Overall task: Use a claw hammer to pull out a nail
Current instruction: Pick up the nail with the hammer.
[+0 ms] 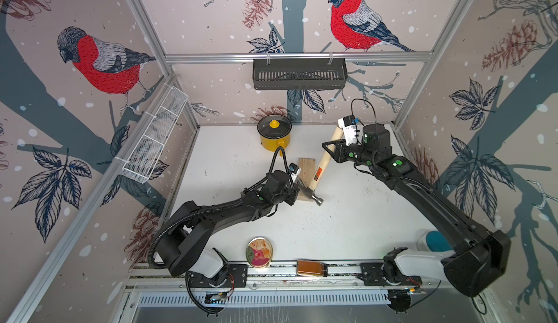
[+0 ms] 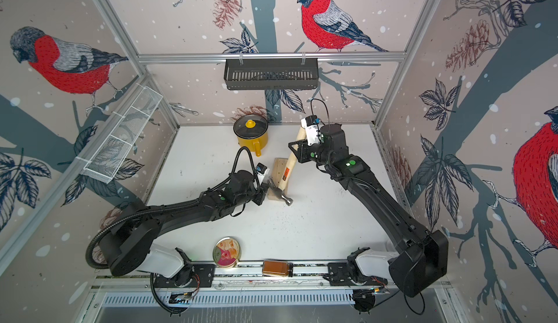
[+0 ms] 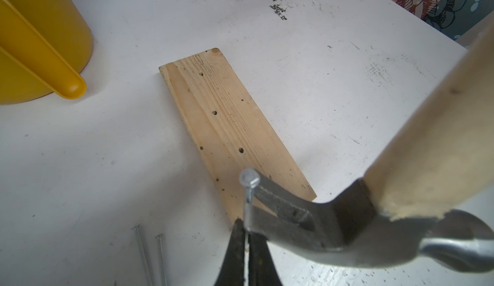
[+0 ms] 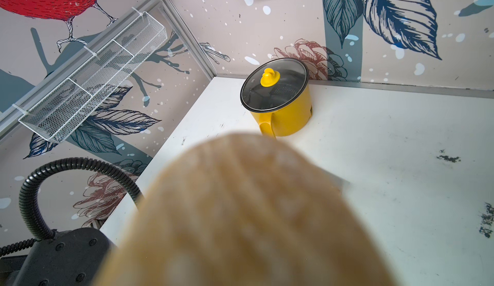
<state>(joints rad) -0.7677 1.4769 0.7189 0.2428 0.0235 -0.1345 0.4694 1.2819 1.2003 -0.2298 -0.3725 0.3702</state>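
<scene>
**Claw hammer tilted at the near end of the board, nail sitting in its fork**

The claw hammer (image 1: 317, 176) is standing tilted in the middle of the table (image 1: 347, 231). Its grey steel head is lying at the near end of the wooden board (image 1: 306, 167), and its handle is rising toward the far right. The handle is pale wood and is carrying a small orange-and-black label in both top views (image 2: 283, 173). In the left wrist view the head (image 3: 334, 217) is showing a curved, forked claw, a rounded polished face and a chipped rim of wood where the handle enters.

The right gripper (image 1: 327, 152) is clasping the upper handle, jaws closed around it. The left gripper (image 3: 244, 223) is sitting at the claw, jaws pressed together and pinching the shaft of the nail (image 3: 248, 201). The nail's round head is standing above the fork.

Items limiting the view:
- The nail's tip is disappearing between the black fingers (image 3: 235, 244), so whether it is in the wood cannot be told.
- In the right wrist view the butt of the handle (image 4: 240, 212) is filling the foreground as a blur, hiding that gripper's fingers.
- In the top views the left wrist is covering the claw and nail.
- Whether the striking face is touching the table cannot be told.
- Two loose nails (image 3: 141, 252) are running out of the left wrist view, their points cut off.
</scene>
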